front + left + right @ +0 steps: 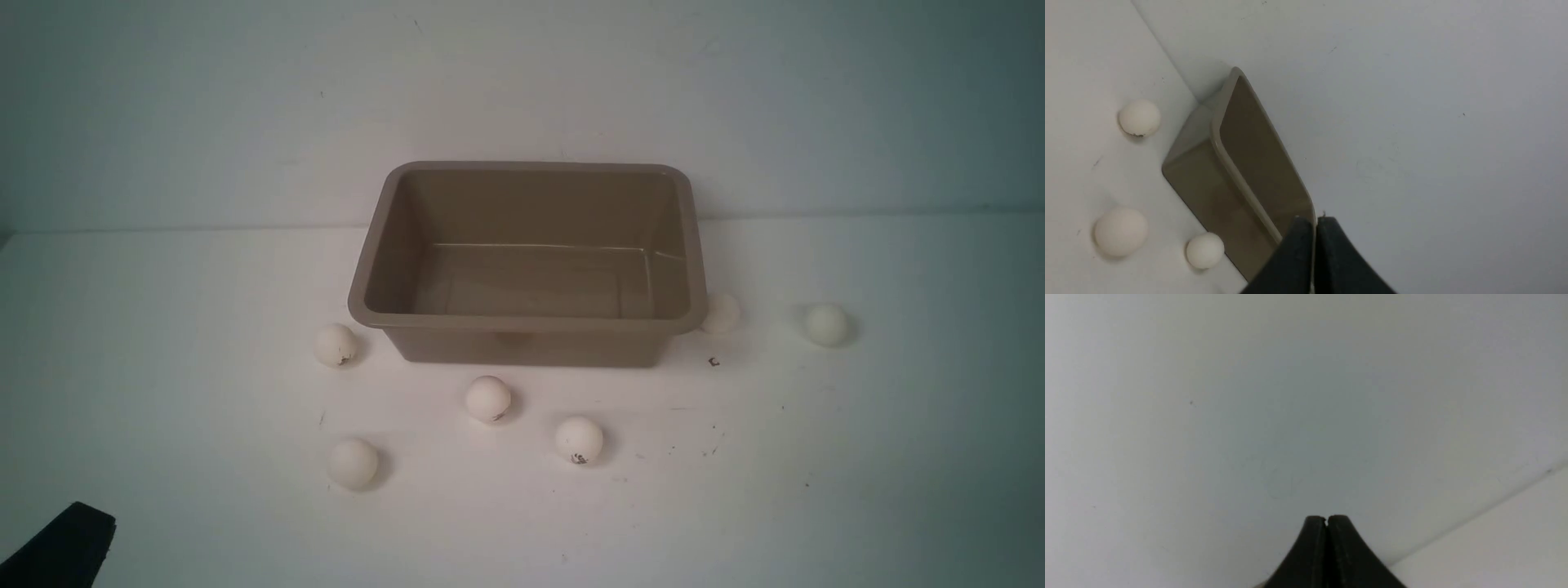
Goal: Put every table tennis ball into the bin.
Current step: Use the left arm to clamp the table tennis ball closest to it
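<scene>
Sorting not begun, your bin [522, 322] empty | left gripper [1315, 222], right gripper [1327, 520] clenched on nothing | next, spread one above a ball [353, 464]

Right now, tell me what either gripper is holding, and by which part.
Nothing is held: the left gripper and right gripper are both shut with no ball between their fingertips.
</scene>
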### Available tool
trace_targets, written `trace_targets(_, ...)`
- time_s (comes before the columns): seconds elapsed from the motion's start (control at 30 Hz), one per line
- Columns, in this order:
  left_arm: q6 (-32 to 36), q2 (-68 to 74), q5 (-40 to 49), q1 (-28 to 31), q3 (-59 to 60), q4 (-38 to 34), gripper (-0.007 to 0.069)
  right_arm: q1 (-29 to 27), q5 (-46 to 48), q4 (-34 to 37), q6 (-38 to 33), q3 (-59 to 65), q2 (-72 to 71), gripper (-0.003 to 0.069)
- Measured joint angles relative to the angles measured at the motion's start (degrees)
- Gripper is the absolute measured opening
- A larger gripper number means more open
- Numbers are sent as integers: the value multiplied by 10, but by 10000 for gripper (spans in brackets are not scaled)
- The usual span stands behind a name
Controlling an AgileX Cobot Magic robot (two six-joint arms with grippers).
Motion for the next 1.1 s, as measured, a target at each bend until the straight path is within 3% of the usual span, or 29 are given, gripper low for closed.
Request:
trace_targets(0.13, 118, 0, 17, 0, -24, 5, -4, 1, -17, -32, 43, -4, 1, -10)
trace_targets(0.27, 305, 56, 55, 0, -102, 31, -4, 27, 52, -216, 74, -86, 70, -10)
trace_targets(0.4, 375, 195, 92, 0, -167, 85, -4, 91, 117, -354, 89, -231, 242, -10)
trace_targets(0.53, 388, 383, 157, 0, -263, 220, -4, 195, 211, -376, 71, -356, 416, -10)
trace_targets(0.73, 334, 653, 273, 0, -406, 402, -4, 334, 386, -369, 5, -449, 594, -10)
trace_targets(0.87, 308, 801, 339, 0, -495, 450, -3, 382, 435, -365, -15, -484, 669, -10)
trace_targets(1.1, 293, 963, 409, -1, -615, 460, -4, 394, 420, -367, -28, -496, 707, -10)
